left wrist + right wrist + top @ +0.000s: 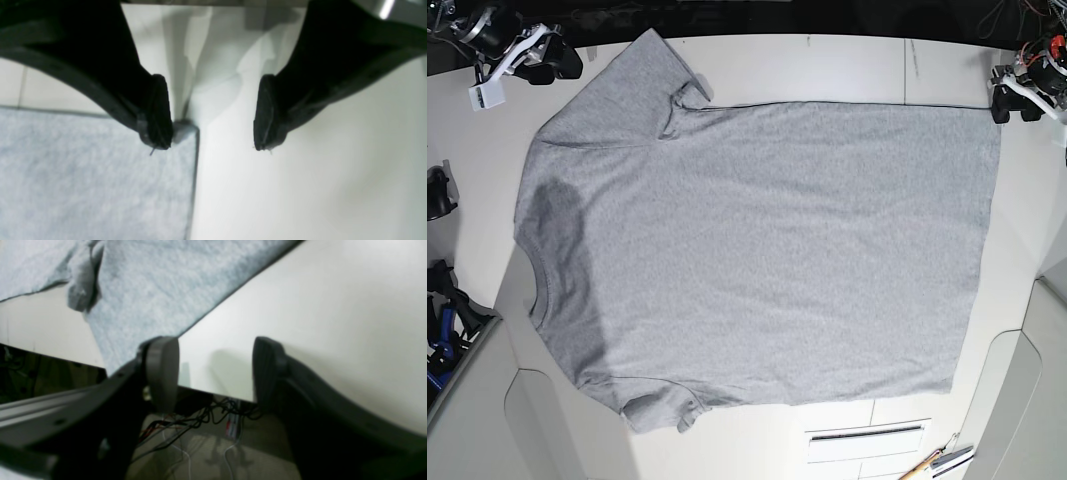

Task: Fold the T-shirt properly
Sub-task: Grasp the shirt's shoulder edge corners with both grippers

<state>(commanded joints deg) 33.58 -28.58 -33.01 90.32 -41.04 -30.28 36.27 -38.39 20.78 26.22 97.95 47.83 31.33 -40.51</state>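
A: Base view: the T-shirt point(757, 250) lies spread flat, plain side up, across the white table point(847, 65); its collar is toward that view's left and its hem toward that view's right. No fold is yet made.

B: And the grippers?

A: Left gripper point(213, 113), left wrist view: jaws apart, nothing between them, poised over a corner of the grey cloth, with one fingertip point(156, 130) at or just above that corner; contact cannot be judged. Right gripper point(215, 370), right wrist view: jaws likewise apart and empty, near the table's edge, with the shirt's sleeve just beyond one pad point(161, 370).

B: Which step is this?

A: Judged as the approach before the first grasp: each arm is stationed at a far corner of the garment, hem and sleeve.

B: What does the next move call for?

A: Probably lowering each gripper so one jaw slips under the cloth's edge, closing on both layers, then lifting together for an even fold.
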